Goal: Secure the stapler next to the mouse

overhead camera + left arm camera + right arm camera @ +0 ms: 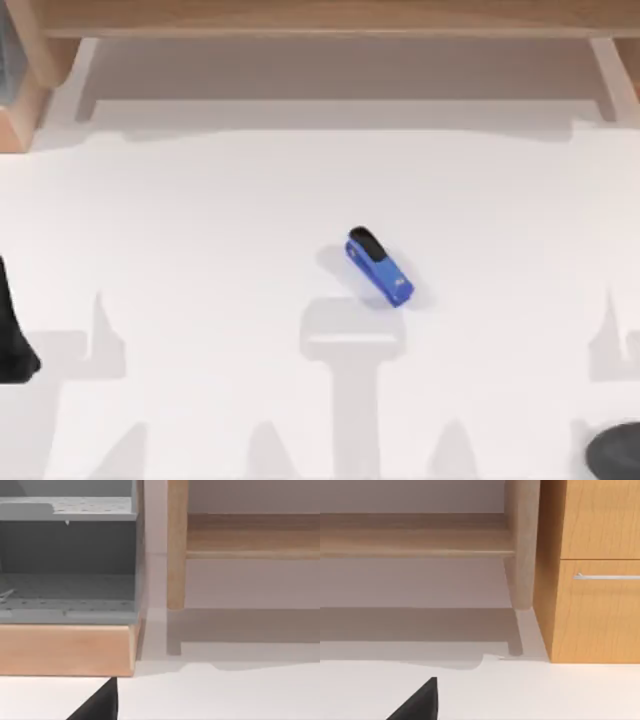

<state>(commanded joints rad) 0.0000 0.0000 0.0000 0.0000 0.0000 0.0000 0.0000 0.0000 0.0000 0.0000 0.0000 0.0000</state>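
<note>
The stapler [379,267] lies mid-table [200,250], black cap toward the far left. The mouse [616,450] sits at the near right corner, well apart. My pincers' spread I cannot tell.

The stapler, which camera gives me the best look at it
The top view. There the blue stapler lies whole and unobstructed near the middle of the white table, angled, its black cap toward the far side. The left and right wrist views face the furniture behind the table instead.
</note>
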